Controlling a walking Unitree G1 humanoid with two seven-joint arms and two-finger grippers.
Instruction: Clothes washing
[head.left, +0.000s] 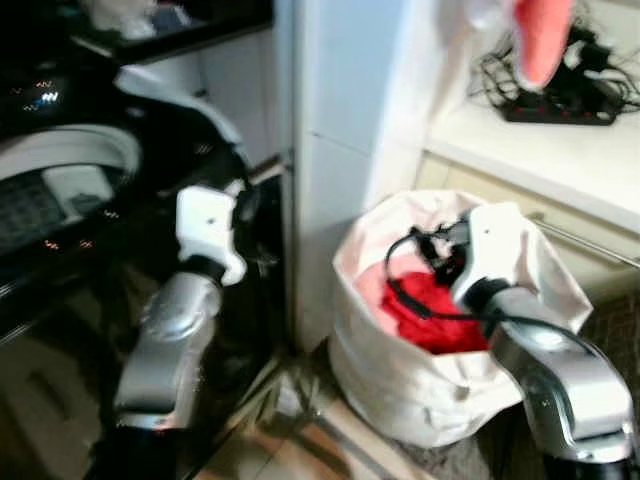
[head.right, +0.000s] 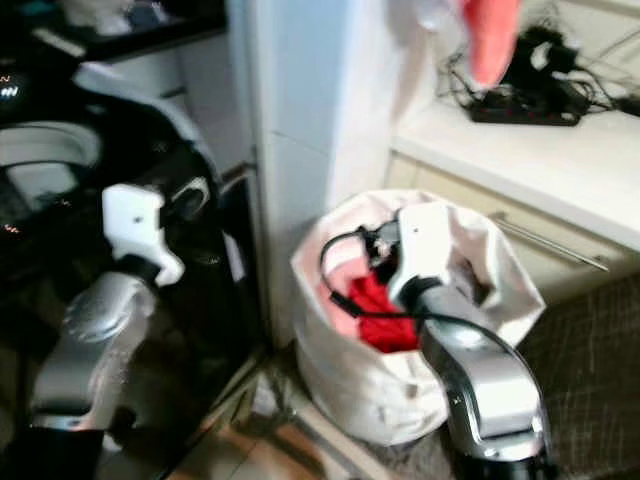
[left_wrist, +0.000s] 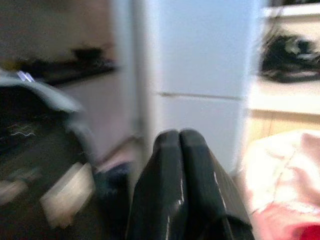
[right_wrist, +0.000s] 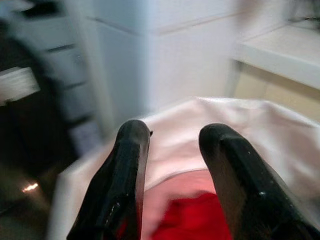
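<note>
1. While my right arm reaches over the white laundry bag (head.left: 420, 400), the right gripper (right_wrist: 172, 145) hangs above the bag's open mouth with its two black fingers (right_wrist: 125, 170) spread apart and nothing between them.
2. Through the right wrist camera I see the red garment (right_wrist: 192, 220) lying in the bag just under and beyond the fingertips, in line with the gap between them; I cannot tell whether either finger touches it.
3. From the head cameras the red garment (head.left: 430, 315) sits in the middle of the bag, next to pale pink cloth (head.left: 372, 290) against the bag's inner wall, and the wrist of my right arm covers its far edge.
4. My left gripper (left_wrist: 180, 137) is raised in front of the dark washing machine (head.left: 60, 200), well apart from the bag; its fingers are pressed together and empty.
5. The bag stands on the floor at the foot of a white cabinet column (head.left: 340, 150), between the machine and a light counter (head.left: 560, 160).
6. On the counter lies a black power strip with tangled cables (head.left: 560, 95), and something pink-orange (head.left: 545, 40) hangs near the top edge, too blurred for me to name.
7. The machine's pale rim (head.left: 70, 150) curves at the left of my view.
</note>
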